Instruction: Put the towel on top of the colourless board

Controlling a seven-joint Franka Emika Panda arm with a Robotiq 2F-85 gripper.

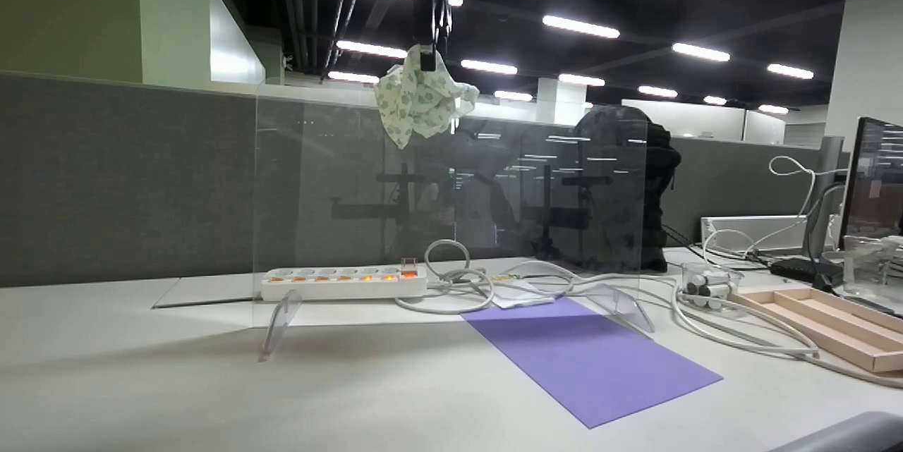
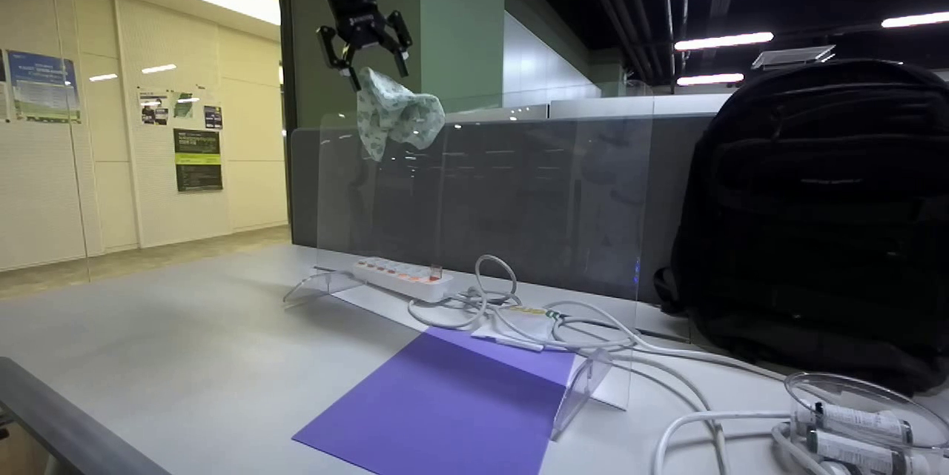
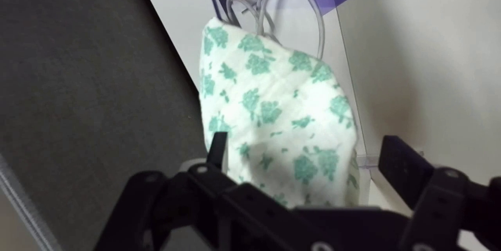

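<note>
The towel [image 1: 423,103], white with green plant prints, is at the top edge of the upright clear board [image 1: 536,191], with folds hanging below that edge. It also shows in an exterior view [image 2: 397,115] below my gripper [image 2: 379,80]. I cannot tell whether the board bears all its weight. My gripper's fingers are spread wide in the wrist view [image 3: 305,143], with the towel [image 3: 274,98] between and beyond them. The right finger is apart from the towel. The left finger overlaps the towel's left edge; contact there is unclear. The board [image 2: 511,186] stands on clear feet.
A purple sheet [image 1: 592,360] lies under the board's right part. A power strip [image 1: 346,285] and looped cables [image 1: 458,283] lie behind the board. A black backpack [image 2: 815,223], a cup of small bottles [image 2: 860,423] and a wooden tray [image 1: 825,325] stand to the right. A grey partition [image 1: 127,184] stands behind.
</note>
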